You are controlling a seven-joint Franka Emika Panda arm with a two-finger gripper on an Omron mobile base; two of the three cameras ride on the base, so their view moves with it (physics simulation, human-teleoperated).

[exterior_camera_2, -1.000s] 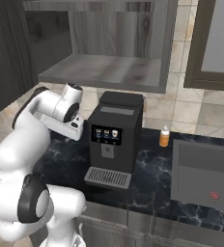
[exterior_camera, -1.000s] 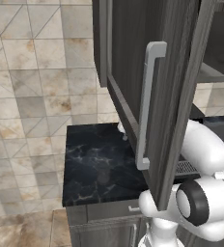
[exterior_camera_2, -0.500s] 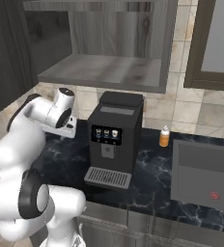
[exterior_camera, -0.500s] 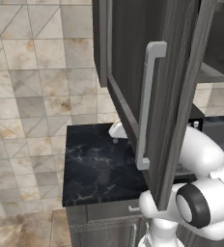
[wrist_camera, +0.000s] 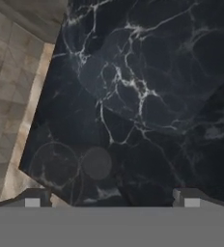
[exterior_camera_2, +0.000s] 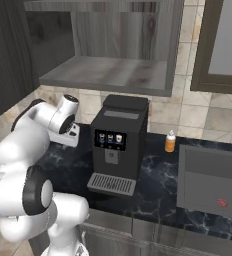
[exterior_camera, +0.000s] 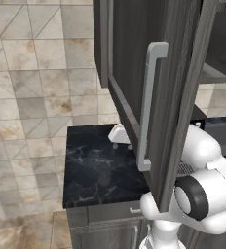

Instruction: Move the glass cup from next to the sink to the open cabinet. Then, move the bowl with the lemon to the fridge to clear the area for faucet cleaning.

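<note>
The glass cup is a faint see-through round outline standing on the black marble counter, low and left in the hand view. My gripper points down at the counter, open and empty, the cup just beyond its fingertips. The white hand peeks out from behind the door of the open cabinet. That same hand hangs left of the coffee machine. The sink lies at the far right. Bowl, lemon, fridge and faucet are out of view.
A black coffee machine stands mid-counter, and a small orange bottle is by the wall behind it. The open door's pale bar handle juts out over the counter. The counter's left edge drops to a tiled floor.
The hand has sunk a little toward the counter, left of the coffee machine. The jaws stay open.
</note>
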